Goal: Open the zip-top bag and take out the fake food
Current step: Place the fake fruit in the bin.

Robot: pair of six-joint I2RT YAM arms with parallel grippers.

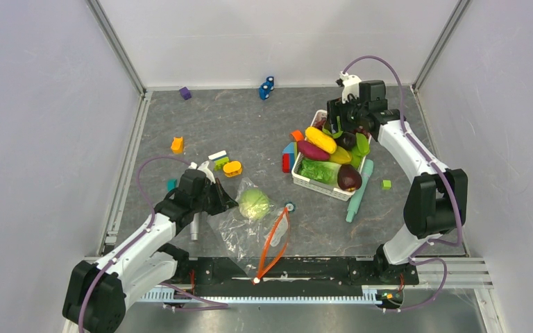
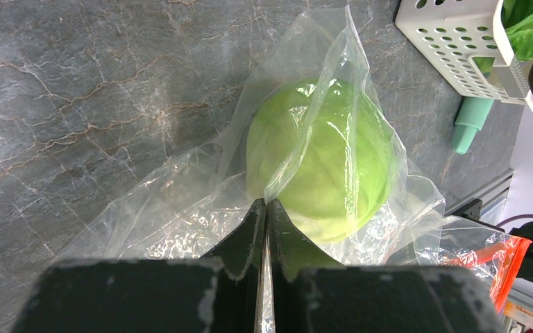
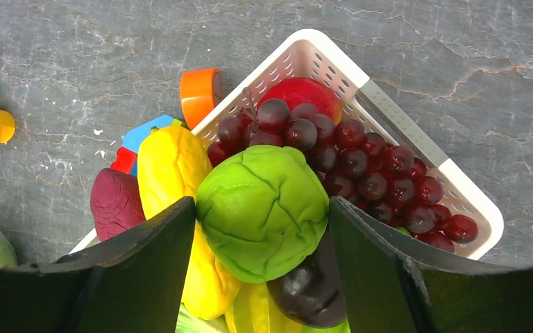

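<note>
The zip-top bag (image 1: 250, 232) lies crinkled on the table in front of the left arm, its red-orange zipper strip (image 1: 275, 243) spread open toward the near edge. A pale green cabbage (image 1: 255, 203) sits inside it. My left gripper (image 1: 225, 202) is shut on a fold of the bag's plastic (image 2: 166, 215), right beside the cabbage (image 2: 319, 166). My right gripper (image 1: 347, 128) is over the white basket (image 1: 312, 184) and holds a round green fruit (image 3: 264, 208) between its fingers. Below it lie the corn cob (image 3: 170, 166), sweet potato (image 3: 116, 201) and eggplant (image 3: 312, 288).
The basket (image 3: 395, 121) also holds dark red grapes (image 3: 361, 152) and lettuce (image 1: 319, 170). A teal tool (image 1: 358, 191) lies along the basket's right side. Coloured blocks are scattered about: orange (image 1: 177, 144), yellow (image 1: 232, 168), blue (image 1: 266, 87), purple (image 1: 184, 92).
</note>
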